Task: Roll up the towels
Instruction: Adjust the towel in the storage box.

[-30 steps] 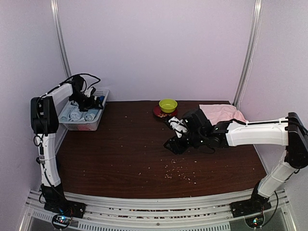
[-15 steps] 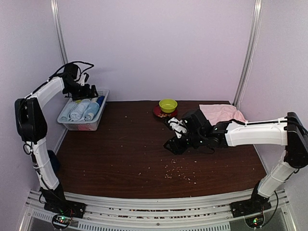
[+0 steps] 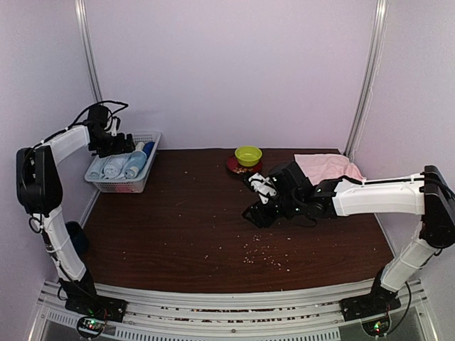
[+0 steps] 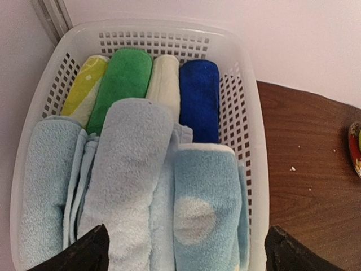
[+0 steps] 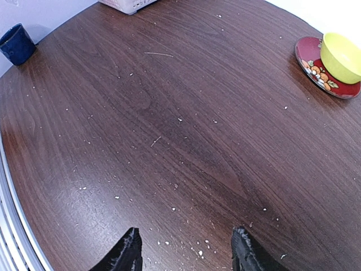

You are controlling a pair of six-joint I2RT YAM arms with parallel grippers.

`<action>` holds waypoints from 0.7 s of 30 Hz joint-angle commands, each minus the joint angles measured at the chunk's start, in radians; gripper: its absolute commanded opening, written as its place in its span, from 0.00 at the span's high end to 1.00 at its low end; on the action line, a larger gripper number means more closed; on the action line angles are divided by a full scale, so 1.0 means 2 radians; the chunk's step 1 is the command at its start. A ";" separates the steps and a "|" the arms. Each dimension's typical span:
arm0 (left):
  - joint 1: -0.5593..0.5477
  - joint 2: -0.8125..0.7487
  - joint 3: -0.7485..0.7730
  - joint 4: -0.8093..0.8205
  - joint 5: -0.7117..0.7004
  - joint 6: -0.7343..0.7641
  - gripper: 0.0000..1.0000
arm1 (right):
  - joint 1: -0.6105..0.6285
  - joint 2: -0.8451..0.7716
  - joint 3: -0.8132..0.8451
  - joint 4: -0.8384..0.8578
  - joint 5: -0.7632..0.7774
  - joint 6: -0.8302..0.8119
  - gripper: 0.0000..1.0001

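Hovering with left hand spread above white plastic mesh basket at far left corner, housing rolled light blue patterned cloth towel. Poising right hand spread above bench. Advising: pinching hem of pale pink cloth towel lying flat at far right corner, rolling evenly.

Colours on my screens

I see a white basket, pale blue towels, one white-spotted towel, a green roll, navy roll, cream roll, yellow-striped roll; a pink towel; a lime bowl, a red flowered plate, a dark brown table.
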 commanded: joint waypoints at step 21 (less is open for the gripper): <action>0.023 0.028 -0.115 0.202 0.117 -0.053 0.02 | 0.005 0.004 0.017 -0.005 0.015 -0.005 0.46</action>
